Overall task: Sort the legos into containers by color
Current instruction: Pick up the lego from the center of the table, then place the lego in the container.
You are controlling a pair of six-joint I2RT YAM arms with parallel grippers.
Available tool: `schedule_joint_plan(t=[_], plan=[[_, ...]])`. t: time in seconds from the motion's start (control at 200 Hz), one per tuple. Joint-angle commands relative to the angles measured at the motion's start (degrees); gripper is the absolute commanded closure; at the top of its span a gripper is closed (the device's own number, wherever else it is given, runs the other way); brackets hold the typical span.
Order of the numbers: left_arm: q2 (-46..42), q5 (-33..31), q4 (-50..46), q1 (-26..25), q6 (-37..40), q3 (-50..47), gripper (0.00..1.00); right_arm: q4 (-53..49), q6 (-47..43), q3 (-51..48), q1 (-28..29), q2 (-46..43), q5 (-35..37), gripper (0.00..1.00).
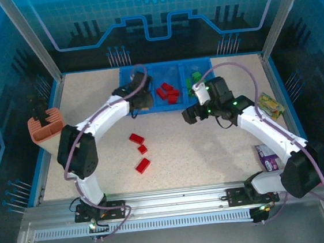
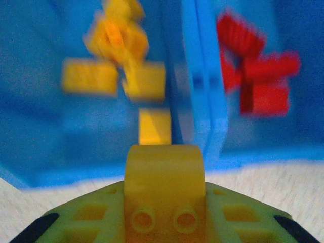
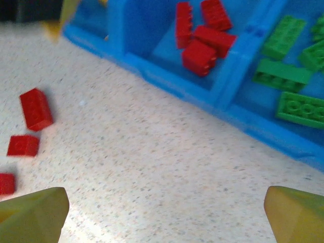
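tray [image 3: 167,76], left compartment: left gripper [image 1: 141,99] at its near wall, yellow legos [image 2: 147,81] just ahead; opening, cannot tell. three red legos [image 1: 143,149] loose on table [image 1: 211,151], behind this gripper, likely nearer it. right gripper [image 3: 164,212] spread wide, empty; reds off its left, long brick [image 3: 35,109] lying diagonal.

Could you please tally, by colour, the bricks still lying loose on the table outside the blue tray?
Red bricks: 3
Green: 0
Yellow: 0
Total: 3
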Motion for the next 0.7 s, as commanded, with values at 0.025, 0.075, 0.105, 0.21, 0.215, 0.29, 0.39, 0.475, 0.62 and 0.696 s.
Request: schedule_joint_plan(t=[0.025, 0.075, 0.105, 0.21, 0.215, 0.29, 0.39, 0.475, 0.62, 0.696], plan=[[0.72, -1.51, -0.43, 3.06, 3.51, 6.48, 0.80, 3.32, 0.37, -1.07, 4.83, 0.14, 1.95, 0.00], [1.85, -1.49, -0.02, 4.03, 3.62, 8.32, 0.80, 4.08, 0.39, -1.18, 7.15, 0.57, 2.96, 0.00], [2.69, -1.37, 0.20, 4.57, 3.72, 9.41, 0.80, 4.54, 0.45, -1.18, 8.53, 0.84, 3.50, 0.00], [6.57, -1.83, 0.33, 6.22, 4.26, 13.36, 0.81, 4.98, 0.39, -0.09, 12.71, 2.37, 5.21, 0.00], [6.78, -1.83, 0.32, 6.31, 4.26, 13.54, 0.81, 4.93, 0.33, -0.01, 12.85, 2.45, 5.31, 0.00], [9.87, -1.11, 0.43, 7.50, 3.76, 16.05, 0.81, 4.29, 0.29, 1.53, 14.82, 3.86, 6.50, 0.00], [13.99, -1.14, 0.74, 8.39, 3.87, 19.24, 0.81, 3.55, 0.94, 3.52, 16.41, 5.75, 5.75, 0.00], [17.62, -0.71, -0.02, 8.99, 3.83, 22.89, 0.81, 4.29, 1.32, 4.34, 18.25, 7.52, 5.13, 0.00], [23.02, -0.43, -1.72, 9.47, 4.23, 28.84, 0.78, 5.75, 2.38, 6.41, 21.22, 12.27, 3.37, 0.00], [24.90, -0.51, -2.03, 9.65, 4.30, 30.35, 0.77, 5.25, 2.83, 8.28, 22.53, 15.02, 3.06, 0.00]])
